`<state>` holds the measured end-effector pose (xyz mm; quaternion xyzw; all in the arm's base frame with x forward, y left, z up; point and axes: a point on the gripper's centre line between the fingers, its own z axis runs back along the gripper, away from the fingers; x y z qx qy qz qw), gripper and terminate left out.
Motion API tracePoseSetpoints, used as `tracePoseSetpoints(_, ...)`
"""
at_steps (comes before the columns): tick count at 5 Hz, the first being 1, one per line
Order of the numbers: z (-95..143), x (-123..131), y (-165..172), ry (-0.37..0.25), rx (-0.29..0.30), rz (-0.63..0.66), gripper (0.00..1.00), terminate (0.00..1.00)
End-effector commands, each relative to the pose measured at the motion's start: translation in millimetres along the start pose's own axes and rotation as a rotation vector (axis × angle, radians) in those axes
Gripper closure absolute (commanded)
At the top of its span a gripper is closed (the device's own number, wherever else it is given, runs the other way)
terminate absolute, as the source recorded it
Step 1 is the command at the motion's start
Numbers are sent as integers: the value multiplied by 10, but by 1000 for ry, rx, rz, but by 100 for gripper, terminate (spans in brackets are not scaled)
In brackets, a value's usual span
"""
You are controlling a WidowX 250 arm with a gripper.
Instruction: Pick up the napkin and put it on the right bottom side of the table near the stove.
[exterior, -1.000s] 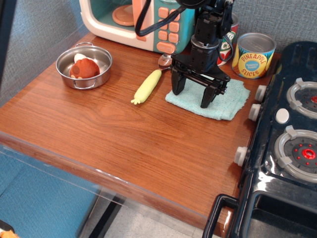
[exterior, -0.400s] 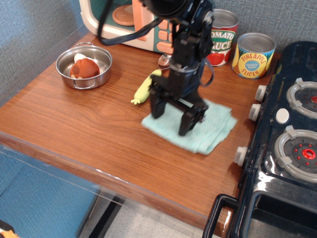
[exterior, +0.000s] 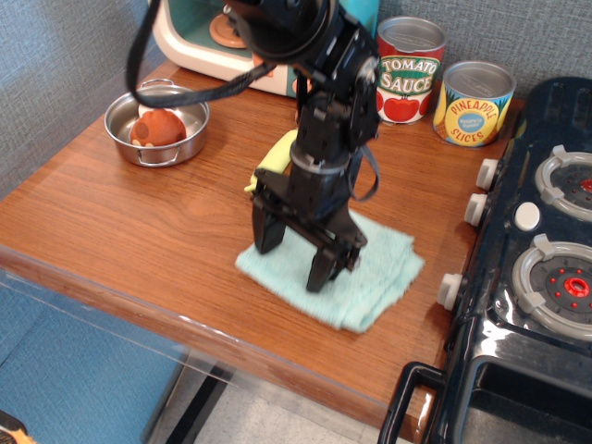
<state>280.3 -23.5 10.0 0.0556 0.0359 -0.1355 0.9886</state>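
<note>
The light aqua-blue napkin (exterior: 377, 270) lies flat on the reddish-brown table (exterior: 139, 227), near its front right part, a short way left of the black stove (exterior: 536, 277). My gripper (exterior: 293, 255) stands upright over the napkin's left half with its two black fingers (exterior: 267, 233) spread apart, tips down on the cloth. Nothing shows between the fingers. The napkin's middle is partly hidden behind the gripper.
A yellow toy corn (exterior: 275, 154) lies just behind the gripper. A steel pot (exterior: 157, 125) with a brown item stands at the left. A tomato sauce can (exterior: 410, 69), a pineapple can (exterior: 474, 104) and a teal-and-cream microwave (exterior: 199, 42) stand at the back. The stove's white knobs (exterior: 450, 289) face the napkin.
The gripper has moved from the back, near the cans, toward the front of the table and a little left. The napkin has slid along under it.
</note>
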Motion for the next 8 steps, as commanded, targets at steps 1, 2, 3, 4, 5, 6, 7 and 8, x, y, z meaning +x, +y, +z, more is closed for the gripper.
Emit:
tracePoseSetpoints(1,60,-160,-23,-10,14,-10,0,0)
tracePoseSetpoints(2,127,-97,9,-38,0,1,0,0)
tracePoseSetpoints(3,420,29,40,-129,-57,23,0,0)
tracePoseSetpoints(4,755,88,52,-220,-88,27,0,0)
tracePoseSetpoints(5,940,62,76,-251,-81,39,0,0)
tracePoseSetpoints(6,944,70,97,-263,-11,48,0,0)
tracePoseSetpoints(7,944,70,97,-263,-11,48,0,0)
tracePoseSetpoints(8,944,70,97,-263,-11,48,0,100)
